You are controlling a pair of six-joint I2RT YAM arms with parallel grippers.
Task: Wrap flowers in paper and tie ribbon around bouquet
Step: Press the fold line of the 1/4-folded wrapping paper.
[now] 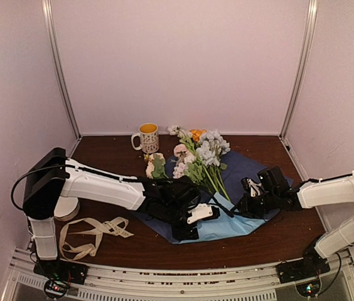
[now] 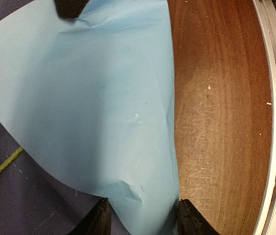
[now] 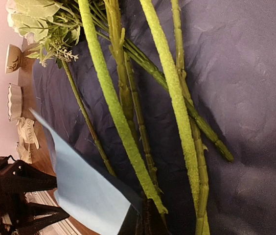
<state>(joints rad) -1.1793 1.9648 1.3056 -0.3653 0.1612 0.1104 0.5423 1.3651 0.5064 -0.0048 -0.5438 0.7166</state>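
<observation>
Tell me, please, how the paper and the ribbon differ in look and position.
The paper is a broad blue sheet; the ribbon is a narrow cream band. The paper lies spread mid-table under the flowers, its near corner folded over to show the lighter side; the ribbon lies in loose loops at the near left, apart from the flowers. Both rest on the table.
</observation>
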